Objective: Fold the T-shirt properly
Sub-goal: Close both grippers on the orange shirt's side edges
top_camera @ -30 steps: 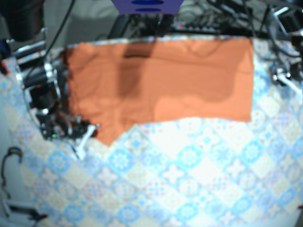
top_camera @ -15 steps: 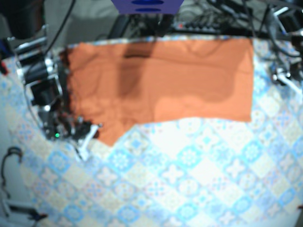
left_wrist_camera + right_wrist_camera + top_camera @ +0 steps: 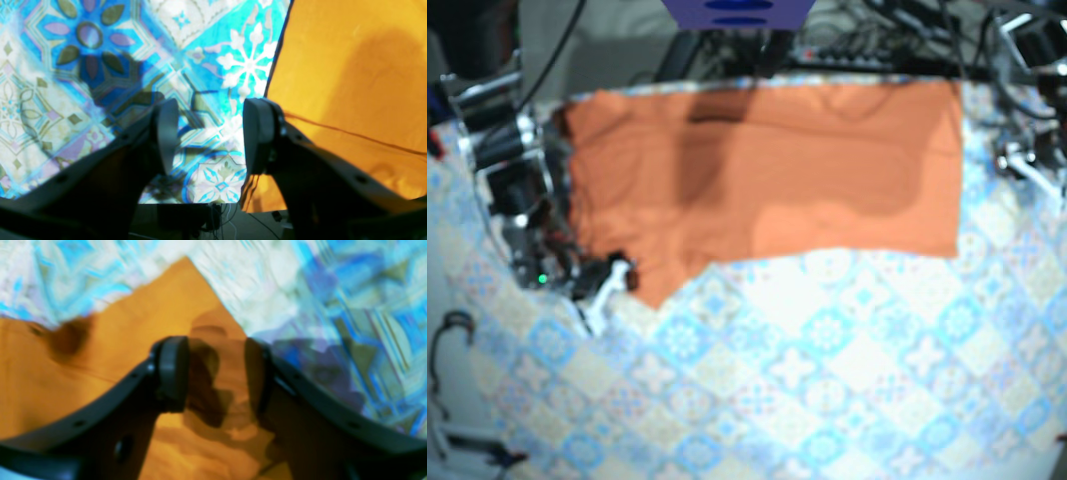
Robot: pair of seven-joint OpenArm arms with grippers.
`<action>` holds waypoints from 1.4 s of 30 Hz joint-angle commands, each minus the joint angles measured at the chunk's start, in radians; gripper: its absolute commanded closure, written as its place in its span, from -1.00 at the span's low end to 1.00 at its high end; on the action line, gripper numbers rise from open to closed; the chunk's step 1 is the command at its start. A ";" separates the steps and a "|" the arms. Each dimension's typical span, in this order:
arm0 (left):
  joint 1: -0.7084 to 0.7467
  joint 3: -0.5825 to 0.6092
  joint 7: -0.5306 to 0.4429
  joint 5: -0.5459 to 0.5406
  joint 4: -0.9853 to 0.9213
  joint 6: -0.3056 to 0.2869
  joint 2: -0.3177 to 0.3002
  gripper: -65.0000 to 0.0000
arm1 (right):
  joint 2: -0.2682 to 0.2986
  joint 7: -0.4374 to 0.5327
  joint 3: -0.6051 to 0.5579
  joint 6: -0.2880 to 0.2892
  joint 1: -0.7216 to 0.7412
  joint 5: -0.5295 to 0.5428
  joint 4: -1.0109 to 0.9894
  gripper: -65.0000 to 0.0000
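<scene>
T-shirt (image 3: 767, 170) is lying flat on the tablecloth (image 3: 827, 380), long axis side to side. Your right gripper (image 3: 215, 373) is down at its pointed corner, jaws parted, empty; your left gripper (image 3: 208, 133), also parted, is hanging just off the opposite edge.

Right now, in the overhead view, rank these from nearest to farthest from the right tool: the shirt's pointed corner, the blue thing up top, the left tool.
1. shirt's pointed corner, just beside the right tool.
2. blue thing, top middle.
3. left tool, far opposite side.
</scene>
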 commanded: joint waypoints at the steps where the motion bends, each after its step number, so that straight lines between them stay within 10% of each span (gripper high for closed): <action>1: -0.007 -0.008 -0.010 -0.008 0.014 -0.002 -0.026 0.08 | 0.010 0.021 0.004 0.002 0.034 0.006 0.015 0.05; 23: -0.006 -0.008 -0.010 -0.008 0.014 -0.002 -0.026 0.08 | 0.040 0.022 0.264 0.002 0.041 0.010 -0.110 0.02; 42: 0.016 -0.010 -0.010 -0.011 0.014 0.000 -0.026 0.08 | -0.044 -0.094 0.405 0.002 0.035 0.009 -0.110 0.02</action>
